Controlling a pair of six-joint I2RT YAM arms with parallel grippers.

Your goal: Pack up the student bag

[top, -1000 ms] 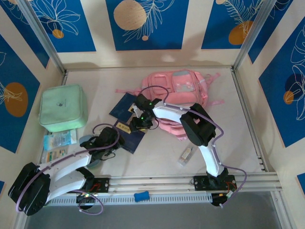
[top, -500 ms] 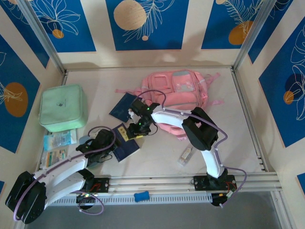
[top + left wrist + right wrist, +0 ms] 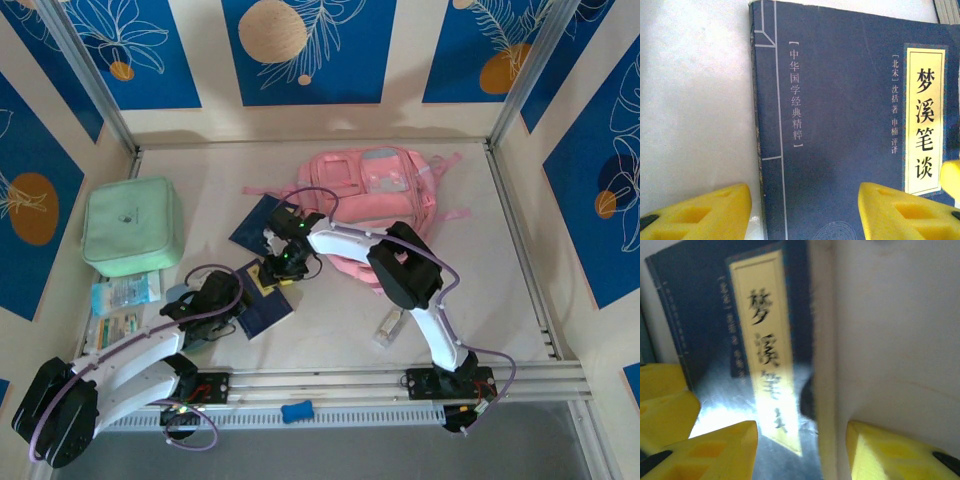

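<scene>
The student bag (image 3: 380, 195), a pink backpack, lies at the back of the table. In front of it lies a navy book (image 3: 265, 305) with a yellow title label (image 3: 925, 115). My left gripper (image 3: 243, 297) hovers low over the book's spine side. Its jaws (image 3: 802, 200) are open, one finger over the table and one over the cover. My right gripper (image 3: 278, 268) is at the book's far end, open, its fingers (image 3: 802, 432) straddling the book's cream page edge (image 3: 822, 390). Neither holds anything.
A second navy book (image 3: 255, 225) lies by the bag's left side. A mint-green soft case (image 3: 132, 225) sits at far left, with packets (image 3: 125, 293) in front of it. A small pale packet (image 3: 392, 323) lies near the right arm. Walls enclose the table.
My right gripper has slid left and nearer along the book. The book has shifted and turned a little toward the left arm. My left gripper's jaws have narrowed slightly.
</scene>
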